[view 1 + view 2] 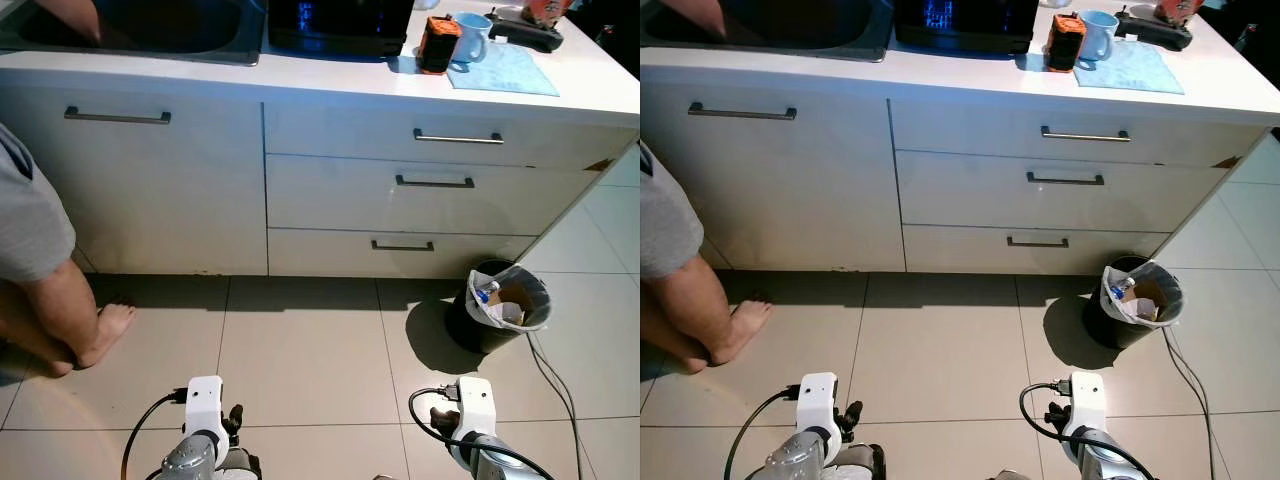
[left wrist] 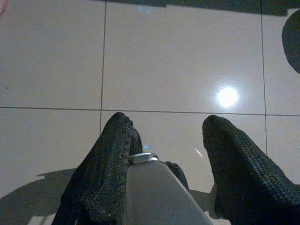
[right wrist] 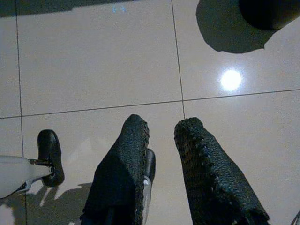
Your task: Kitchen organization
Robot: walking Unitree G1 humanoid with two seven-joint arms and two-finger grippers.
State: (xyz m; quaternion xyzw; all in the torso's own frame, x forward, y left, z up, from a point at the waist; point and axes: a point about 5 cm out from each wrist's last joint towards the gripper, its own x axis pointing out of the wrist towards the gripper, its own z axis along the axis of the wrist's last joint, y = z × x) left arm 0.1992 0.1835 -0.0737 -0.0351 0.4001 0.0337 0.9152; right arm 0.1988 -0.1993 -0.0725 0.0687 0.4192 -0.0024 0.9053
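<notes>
- Head stereo pair: high, angled forward and down at the white drawer cabinet (image 1: 400,190), the white tabletop (image 1: 330,75) and the beige tiled floor (image 1: 300,350); both eyes share nearly the whole scene.
- Left wrist camera: looks along its jaws, well above the floor.
- Right wrist camera: likewise, with the black lined waste bin (image 1: 497,308) at the frame edge, shared with the head views.
</notes>
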